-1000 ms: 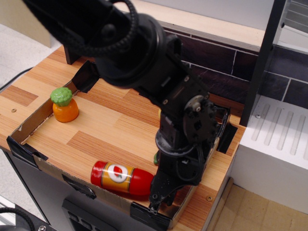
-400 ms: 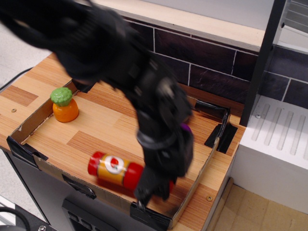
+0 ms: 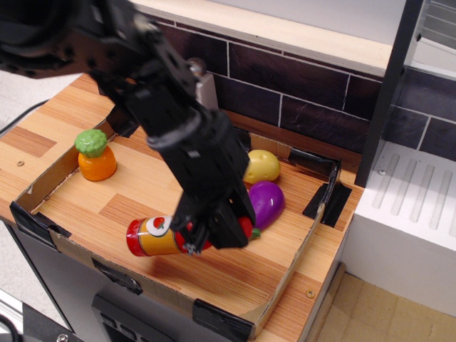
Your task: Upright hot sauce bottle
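Note:
The hot sauce bottle [image 3: 153, 236] is red with an orange-yellow label and a white oval. It lies roughly sideways near the front of the cardboard tray [image 3: 235, 283], base pointing left. My black gripper [image 3: 214, 231] reaches down from the upper left and is closed around the bottle's neck end. A bit of red shows at the gripper's right side. The neck and cap are hidden by the fingers. The bottle looks raised a little, with a shadow under it.
An orange toy vegetable with a green top [image 3: 95, 157] stands at the tray's left. A yellow toy [image 3: 261, 166] and a purple eggplant [image 3: 266, 201] lie just right of the gripper. A white shaker [image 3: 204, 87] stands behind the arm. A white rack [image 3: 413, 206] is on the right.
The arm has swung left and up, uncovering the yellow and purple toys. The bottle has shifted left and away from the tray's front edge, with the gripper now closed on its neck end.

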`<action>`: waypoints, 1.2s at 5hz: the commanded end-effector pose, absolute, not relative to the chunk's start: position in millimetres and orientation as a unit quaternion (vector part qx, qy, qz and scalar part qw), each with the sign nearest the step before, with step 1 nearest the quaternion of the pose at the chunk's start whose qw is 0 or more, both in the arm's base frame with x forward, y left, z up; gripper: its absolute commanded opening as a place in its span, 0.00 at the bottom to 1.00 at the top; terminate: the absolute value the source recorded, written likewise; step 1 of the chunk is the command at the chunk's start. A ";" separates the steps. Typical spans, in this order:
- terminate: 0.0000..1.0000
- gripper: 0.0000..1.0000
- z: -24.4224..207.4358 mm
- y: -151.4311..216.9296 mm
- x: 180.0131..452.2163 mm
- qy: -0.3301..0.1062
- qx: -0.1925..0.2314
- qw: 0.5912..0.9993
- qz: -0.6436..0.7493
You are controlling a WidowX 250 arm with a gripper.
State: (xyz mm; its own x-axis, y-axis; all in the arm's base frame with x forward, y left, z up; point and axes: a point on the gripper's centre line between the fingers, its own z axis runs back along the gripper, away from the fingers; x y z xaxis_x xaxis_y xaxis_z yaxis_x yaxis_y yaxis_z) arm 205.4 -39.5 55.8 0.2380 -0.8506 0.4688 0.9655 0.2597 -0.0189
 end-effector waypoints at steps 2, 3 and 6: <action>0.00 0.00 88.1 -18.9 211.8 -0.355 -0.270 0.674 -0.589; 0.00 0.00 93.2 -23.6 211.4 -0.385 -0.299 0.643 -0.591; 0.00 0.00 84.0 -38.7 211.9 -0.421 -0.423 0.552 -0.582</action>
